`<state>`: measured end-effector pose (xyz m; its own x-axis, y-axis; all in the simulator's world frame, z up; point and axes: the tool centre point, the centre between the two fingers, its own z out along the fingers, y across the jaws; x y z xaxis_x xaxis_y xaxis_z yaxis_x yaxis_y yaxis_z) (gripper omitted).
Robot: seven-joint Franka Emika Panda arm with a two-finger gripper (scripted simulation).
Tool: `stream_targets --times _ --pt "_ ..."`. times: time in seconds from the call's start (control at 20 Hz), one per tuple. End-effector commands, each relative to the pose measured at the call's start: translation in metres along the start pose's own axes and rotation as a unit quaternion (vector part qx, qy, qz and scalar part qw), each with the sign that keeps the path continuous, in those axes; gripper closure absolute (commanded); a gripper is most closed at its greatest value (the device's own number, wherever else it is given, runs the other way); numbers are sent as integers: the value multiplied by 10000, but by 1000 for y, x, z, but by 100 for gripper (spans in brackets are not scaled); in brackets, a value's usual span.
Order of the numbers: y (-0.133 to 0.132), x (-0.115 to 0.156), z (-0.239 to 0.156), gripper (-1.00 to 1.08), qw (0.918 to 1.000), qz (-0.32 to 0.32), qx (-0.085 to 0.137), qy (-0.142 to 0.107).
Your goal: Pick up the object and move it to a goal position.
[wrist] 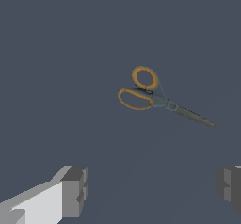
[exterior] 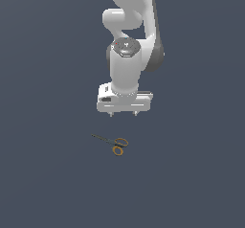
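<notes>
Tool (exterior: 123, 112) blocky grey pads, wide apart, empty | scissors (exterior: 115, 143) flat: thin dark blades, orange ring handles

scissors (exterior: 114, 143): 1 pair | orange ring handles: 2 | gripper (exterior: 123, 113): 1 | fingers (wrist: 75, 190): 2

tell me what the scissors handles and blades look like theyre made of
Scissors: the ring handles look like orange plastic, matte, blending into grey-blue towards the blades. The blades look like dark grey metal, thin and dull; being a simulator render, that stays a guess. The gripper hangs open above them.
</notes>
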<state>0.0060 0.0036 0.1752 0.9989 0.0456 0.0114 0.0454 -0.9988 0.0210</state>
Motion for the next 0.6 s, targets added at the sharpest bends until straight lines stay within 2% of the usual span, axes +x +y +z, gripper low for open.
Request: stream_targets --times 0.0,0.55 --pt "0 0 0 -92 10000 0 0 0" --pt "-9 8 -17 -92 9997 -109 81 181"
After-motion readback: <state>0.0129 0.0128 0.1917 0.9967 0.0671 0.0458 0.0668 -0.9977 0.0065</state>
